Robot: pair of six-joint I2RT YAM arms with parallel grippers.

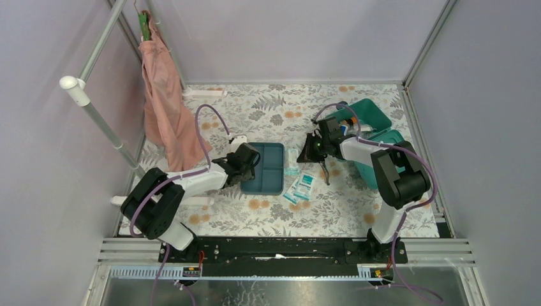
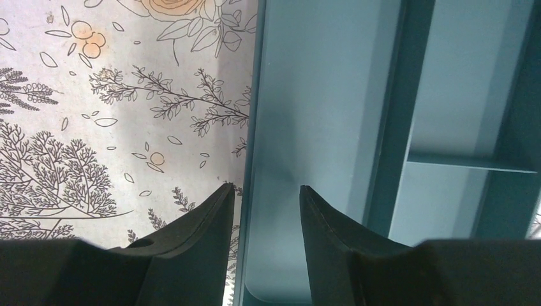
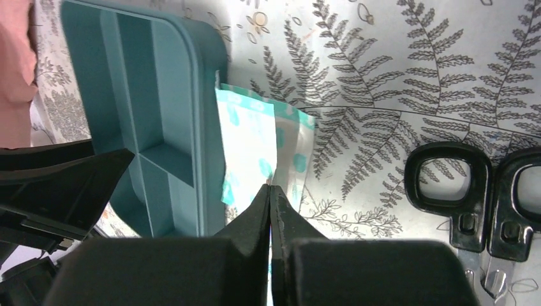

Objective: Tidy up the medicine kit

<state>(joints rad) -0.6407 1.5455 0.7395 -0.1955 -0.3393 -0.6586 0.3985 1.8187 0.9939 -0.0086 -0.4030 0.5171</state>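
Right fingers (image 3: 254,220) near, left of medicine kit (image 1: 373,109)

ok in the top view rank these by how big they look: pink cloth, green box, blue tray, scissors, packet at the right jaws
1. pink cloth
2. green box, partly hidden by the right arm
3. blue tray
4. scissors and packet: too alike to rank

Teal-green rectangular plastic box (image 1: 376,113), lid open, stands far right on the floral-print table cover (image 1: 268,105). Flat dark blue-teal divided tray (image 1: 268,173) lies centre. Left gripper (image 1: 250,160) sits at its left rim. Right gripper (image 1: 302,153) meets a pale teal-printed sachet (image 1: 291,159) beside its right rim. Two more sachets (image 1: 301,187) and black scissors (image 1: 326,171) lie near.
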